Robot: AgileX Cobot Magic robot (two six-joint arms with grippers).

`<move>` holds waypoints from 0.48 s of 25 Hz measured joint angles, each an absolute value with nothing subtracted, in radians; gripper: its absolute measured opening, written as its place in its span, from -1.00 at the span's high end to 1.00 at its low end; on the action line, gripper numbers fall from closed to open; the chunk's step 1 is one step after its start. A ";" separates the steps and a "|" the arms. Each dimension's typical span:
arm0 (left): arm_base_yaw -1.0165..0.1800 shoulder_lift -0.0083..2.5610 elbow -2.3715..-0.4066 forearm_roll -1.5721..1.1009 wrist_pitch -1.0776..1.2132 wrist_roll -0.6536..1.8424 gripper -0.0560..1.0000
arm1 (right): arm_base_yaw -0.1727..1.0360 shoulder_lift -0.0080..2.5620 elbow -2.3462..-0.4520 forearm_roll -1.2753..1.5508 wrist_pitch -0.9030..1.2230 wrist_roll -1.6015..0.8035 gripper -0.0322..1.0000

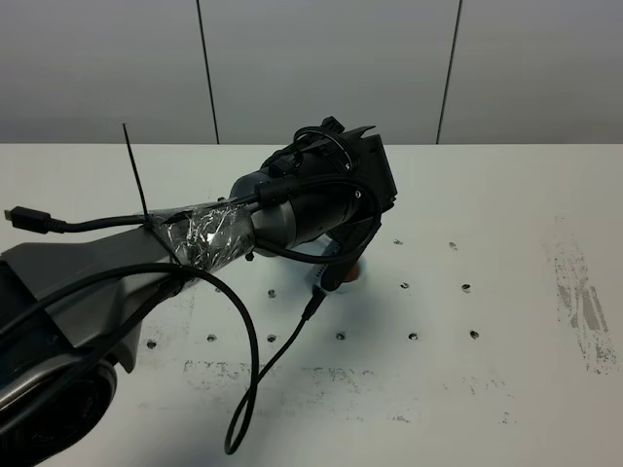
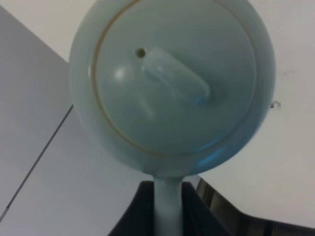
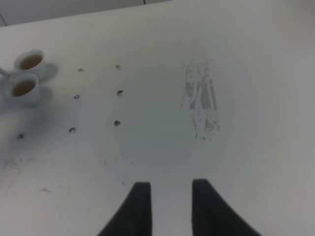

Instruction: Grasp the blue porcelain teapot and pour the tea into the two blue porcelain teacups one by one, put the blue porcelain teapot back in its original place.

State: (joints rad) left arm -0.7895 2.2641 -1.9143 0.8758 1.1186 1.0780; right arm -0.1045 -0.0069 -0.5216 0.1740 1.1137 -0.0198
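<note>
The blue porcelain teapot [image 2: 172,83] fills the left wrist view, seen lid-on with its knob [image 2: 179,78] facing the camera. My left gripper [image 2: 165,194] is shut on its loop handle [image 2: 167,211]. In the high view the left arm reaches over the table's middle and its wrist [image 1: 336,199] hides the teapot and cups. The two blue porcelain teacups [image 3: 30,61] [image 3: 23,88] stand side by side, touching, and both hold brown tea. A thin pale tip, probably the spout [image 3: 4,73], shows beside them. My right gripper [image 3: 170,206] is open and empty, apart from the cups.
The white table [image 1: 506,292] has small screw holes and a scuffed grey patch [image 1: 584,302] at the right, also in the right wrist view [image 3: 202,105]. A black cable [image 1: 248,370] hangs from the left arm over the table. Grey wall panels stand behind.
</note>
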 joint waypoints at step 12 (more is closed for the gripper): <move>-0.717 2.232 -1.925 0.695 1.118 0.959 0.66 | -0.104 -0.007 -0.522 0.174 1.114 -0.020 0.51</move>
State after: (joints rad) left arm -0.7173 2.2318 -1.9250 0.6950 1.1177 0.9593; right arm -0.1045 -0.0069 -0.5216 0.1740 1.1137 -0.0198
